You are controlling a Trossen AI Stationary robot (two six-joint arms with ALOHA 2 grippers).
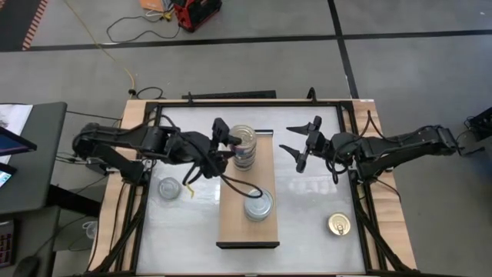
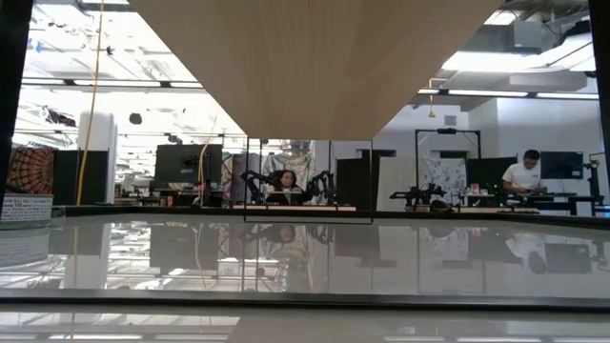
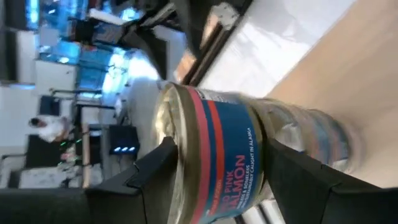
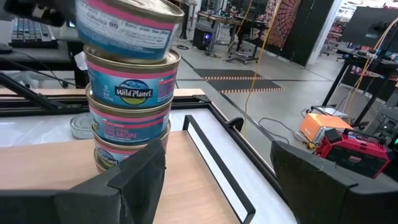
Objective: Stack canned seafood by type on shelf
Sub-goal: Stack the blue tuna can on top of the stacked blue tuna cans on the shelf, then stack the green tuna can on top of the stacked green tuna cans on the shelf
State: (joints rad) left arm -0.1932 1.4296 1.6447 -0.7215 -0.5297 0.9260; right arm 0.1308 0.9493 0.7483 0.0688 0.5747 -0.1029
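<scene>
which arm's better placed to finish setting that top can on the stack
Left. The left gripper is shut on the top can, tilted over the salmon stack on the shelf. The right gripper is open and empty, beside the shelf.

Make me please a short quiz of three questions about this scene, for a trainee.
1. True or false: the left hand grips the top can of the tall stack on the shelf.
2. What lies loose on the table on the right arm's side? A) a gold-lidded can B) a bottle C) nothing
3. Fill in: the right hand, beside the shelf, is ____ (open/shut).
Key: 1 true; 2 A; 3 open.
</scene>
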